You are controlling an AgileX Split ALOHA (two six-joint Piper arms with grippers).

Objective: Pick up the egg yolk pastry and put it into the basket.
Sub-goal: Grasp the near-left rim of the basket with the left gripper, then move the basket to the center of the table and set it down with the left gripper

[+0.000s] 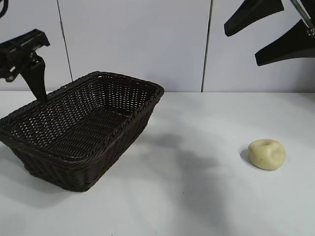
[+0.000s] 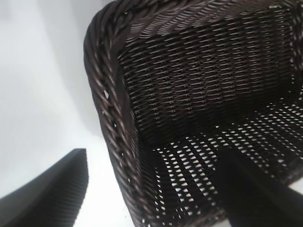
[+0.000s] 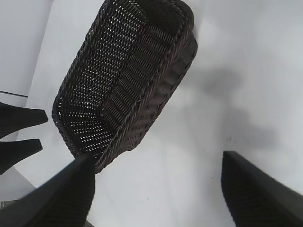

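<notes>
Exterior view shows you the small pale yellow, dimpled egg yolk pastry (image 1: 267, 154) lying on the white table (image 1: 197, 196), well apart from the large dark brown woven wicker basket (image 1: 74, 132) with its braided rim. Your left gripper (image 1: 37, 83) hangs at the basket's far left rim, its fingers apart, one on each side of the rim in its wrist view. Your right gripper (image 1: 268, 34) hovers high above the table, fingers spread, holding nothing.
</notes>
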